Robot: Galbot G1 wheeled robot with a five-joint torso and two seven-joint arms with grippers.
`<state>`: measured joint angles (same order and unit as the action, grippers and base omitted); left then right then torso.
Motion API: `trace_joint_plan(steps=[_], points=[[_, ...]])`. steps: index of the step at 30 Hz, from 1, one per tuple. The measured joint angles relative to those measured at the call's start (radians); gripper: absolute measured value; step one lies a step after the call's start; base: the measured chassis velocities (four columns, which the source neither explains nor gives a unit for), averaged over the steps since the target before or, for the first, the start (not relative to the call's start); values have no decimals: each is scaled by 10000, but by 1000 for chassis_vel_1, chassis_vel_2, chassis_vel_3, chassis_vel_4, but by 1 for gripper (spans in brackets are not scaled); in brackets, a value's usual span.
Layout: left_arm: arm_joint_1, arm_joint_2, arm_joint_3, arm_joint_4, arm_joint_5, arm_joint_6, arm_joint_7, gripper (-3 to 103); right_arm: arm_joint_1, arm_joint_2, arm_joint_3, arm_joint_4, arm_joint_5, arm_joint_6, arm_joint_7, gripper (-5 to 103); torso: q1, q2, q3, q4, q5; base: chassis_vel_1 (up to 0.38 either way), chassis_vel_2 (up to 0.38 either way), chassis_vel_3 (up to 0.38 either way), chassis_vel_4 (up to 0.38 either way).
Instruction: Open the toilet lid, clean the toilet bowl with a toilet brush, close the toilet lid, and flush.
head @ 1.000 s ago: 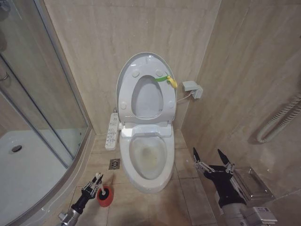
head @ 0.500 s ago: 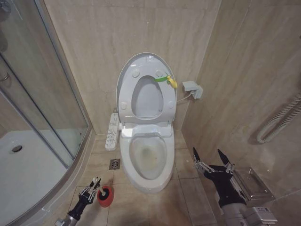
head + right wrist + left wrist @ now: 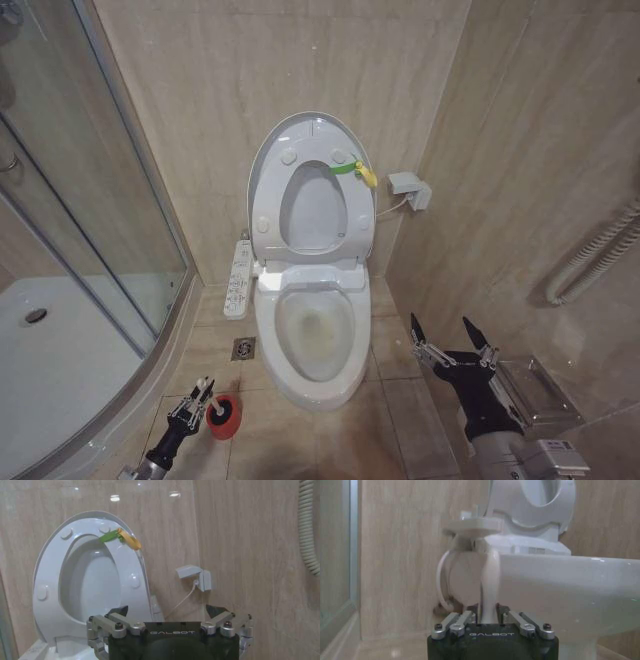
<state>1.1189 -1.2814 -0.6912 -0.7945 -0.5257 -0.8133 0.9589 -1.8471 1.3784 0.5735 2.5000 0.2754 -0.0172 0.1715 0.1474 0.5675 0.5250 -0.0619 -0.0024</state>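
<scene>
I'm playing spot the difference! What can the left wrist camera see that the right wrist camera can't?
The left wrist view alone: the left claw shut on the toilet brush handle, beside the toilet bowl. The right wrist view alone: the open right claw, the green-and-yellow loop tag and a wall box. Both: the raised toilet lid and tiled wall.

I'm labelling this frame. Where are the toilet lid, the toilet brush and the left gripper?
toilet lid [image 3: 268,185]: head view, raised underside.
toilet brush [image 3: 224,417]: head view, red holder.
left gripper [image 3: 198,399]: head view, between its fingertips.
</scene>
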Motion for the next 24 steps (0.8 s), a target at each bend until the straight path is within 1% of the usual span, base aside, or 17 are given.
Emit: trace_joint_plan(steps=[1, 2, 6, 9, 10, 12, 14, 16, 17, 18, 19, 21, 22, 23, 24], points=[[1, 8, 6, -22, -48, -3, -10, 19, 0, 8, 0, 0, 0, 2, 1, 100, 2, 1, 0, -12, 8, 0, 0, 0, 0], [17, 32, 6, -70, -124, -3, -28, 35, 1, 7, 0, 1, 0, 3, 1, 100, 1, 6, -1, -12, 22, 0, 0, 0, 0], [172, 67, 43, -345, -363, -3, -167, 35, 1, 7, 0, 1, 0, 1, 1, 100, 2, 11, 1, -12, 17, 0, 0, 0, 0], [319, 101, 42, -615, -441, -4, -276, 35, 0, 7, 0, 0, -1, 1, 2, 100, 3, 14, 2, -9, 25, 0, 0, 0, 0], [427, 110, 41, -799, -443, -3, -374, 62, 1, 7, 0, 1, 0, 1, 1, 100, 3, 17, 2, -10, 23, 0, 0, 0, 0], [689, 115, 52, -1231, -439, 14, -637, 62, 1, 6, 1, 0, 0, 1, 4, 100, 4, 18, 4, -10, 22, 0, 0, 0, 0], [741, 115, 58, -1324, -438, 30, -704, 62, 1, 7, 0, 0, 0, 1, 2, 100, 4, 19, 4, -10, 23, 0, 0, 0, 0], [1430, 105, 144, -2700, -415, 586, -1975, 62, 0, 6, 0, 0, 0, 1, 1, 100, 5, 21, 6, -6, 22, 0, 0, 0, 0], [1601, 100, 146, -3089, -420, 746, -2281, 89, 0, 7, 0, 1, 0, 1, 1, 100, 6, 22, 6, -9, 23, 0, 0, 0, 0], [1601, 100, 146, -3089, -420, 746, -2281, 89, 0, 7, 0, 1, 0, 1, 1, 100, 6, 22, 6, -9, 23, 0, 0, 0, 0], [1886, 98, 145, -3717, -484, 1008, -2710, 89, 1, 7, 0, 1, 0, 1, 1, 100, 5, 25, 6, -10, 25, 0, 0, 0, 0], [2211, 96, 126, -4453, -635, 1308, -3100, 89, 1, 7, 0, 1, 0, 1, 1, 100, 6, 26, 8, -8, 25, 0, 0, 0, 0], [2310, 93, 115, -4710, -666, 1391, -3213, 89, 1, 7, 0, 1, 0, 1, 1, 100, 6, 27, 7, -10, 25, 0, 0, 0, 0], [2310, 93, 115, -4710, -666, 1391, -3213, 89, 1, 7, 0, 1, 0, 1, 1, 100, 6, 27, 7, -10, 25, 0, 0, 0, 0], [2450, 83, 72, -5047, -691, 1464, -3334, 89, 0, 6, 0, 1, 0, 1, 1, 100, 6, 28, 8, -9, 26, 0, 0, 0, 0]])
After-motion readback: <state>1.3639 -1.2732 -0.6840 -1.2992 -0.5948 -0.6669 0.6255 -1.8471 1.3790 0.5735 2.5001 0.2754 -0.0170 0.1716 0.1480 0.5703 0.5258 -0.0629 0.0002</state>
